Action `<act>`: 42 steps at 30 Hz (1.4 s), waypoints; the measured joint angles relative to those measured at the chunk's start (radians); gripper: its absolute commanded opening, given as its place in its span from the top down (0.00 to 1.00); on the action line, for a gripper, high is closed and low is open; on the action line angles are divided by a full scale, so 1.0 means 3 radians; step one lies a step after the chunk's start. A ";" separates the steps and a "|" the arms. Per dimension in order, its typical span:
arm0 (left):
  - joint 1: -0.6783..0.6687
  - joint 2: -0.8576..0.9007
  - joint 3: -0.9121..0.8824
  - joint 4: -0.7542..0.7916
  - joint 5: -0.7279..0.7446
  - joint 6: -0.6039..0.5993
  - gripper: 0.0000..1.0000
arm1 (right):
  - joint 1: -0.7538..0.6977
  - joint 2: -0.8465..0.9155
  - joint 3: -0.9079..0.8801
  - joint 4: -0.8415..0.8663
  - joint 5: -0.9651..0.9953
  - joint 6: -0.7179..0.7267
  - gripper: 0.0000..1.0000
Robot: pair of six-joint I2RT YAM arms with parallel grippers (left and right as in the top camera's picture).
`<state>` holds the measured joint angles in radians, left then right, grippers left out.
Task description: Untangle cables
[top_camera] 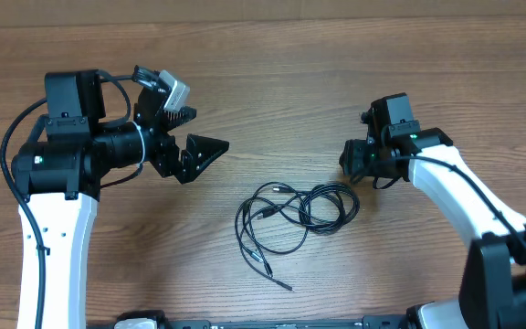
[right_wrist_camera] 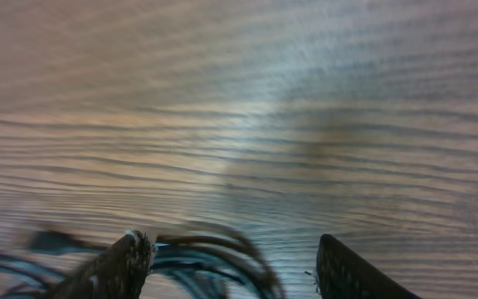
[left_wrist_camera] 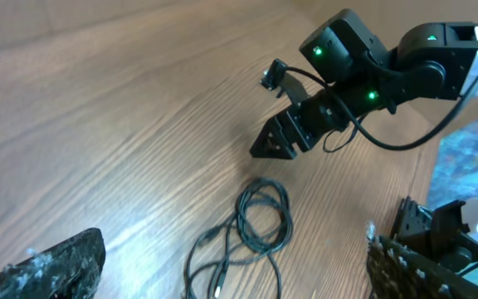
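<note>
Black thin cables [top_camera: 290,215] lie in a loose tangle on a wood-grain table [top_camera: 272,64], near the middle of its front half as seen from overhead. Several loops overlap on the right side of the bundle. Two free ends trail toward the front left, each ending in a small plug.

The left pincer [top_camera: 201,133] hovers to the far left of the tangle, well apart from it. Its two fingers are spread wide and hold nothing.

The right pincer [top_camera: 347,163] sits just beyond the right edge of the loops, near them but not gripping them. In the right wrist view its two fingers stand apart with cable loops showing between them. Blurred cable loops show low in that view, beside the left finger. No fingertip touches a cable.
</note>
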<state>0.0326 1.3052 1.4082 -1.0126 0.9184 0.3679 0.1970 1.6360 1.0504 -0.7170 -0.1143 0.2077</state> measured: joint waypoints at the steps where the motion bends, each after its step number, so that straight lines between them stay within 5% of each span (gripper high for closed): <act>1: 0.0000 0.0000 0.0000 -0.0036 -0.0052 -0.0010 0.00 | -0.0020 0.0066 0.0000 -0.0018 -0.0003 -0.0039 0.37; 15: 0.0000 0.0000 0.0000 -0.0116 -0.0259 -0.0037 0.00 | -0.0088 0.0243 0.0000 -0.0426 -0.0089 -0.0697 0.37; 42: -0.0023 0.0131 0.0000 -0.0038 -0.0270 -0.0061 0.00 | -0.0066 0.0175 -0.0509 -0.0128 0.0223 -0.0792 0.48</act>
<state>0.0257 1.3445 1.4082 -1.0241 0.8375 0.3496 0.1772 1.6886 0.8978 -0.7555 -0.0475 -0.0299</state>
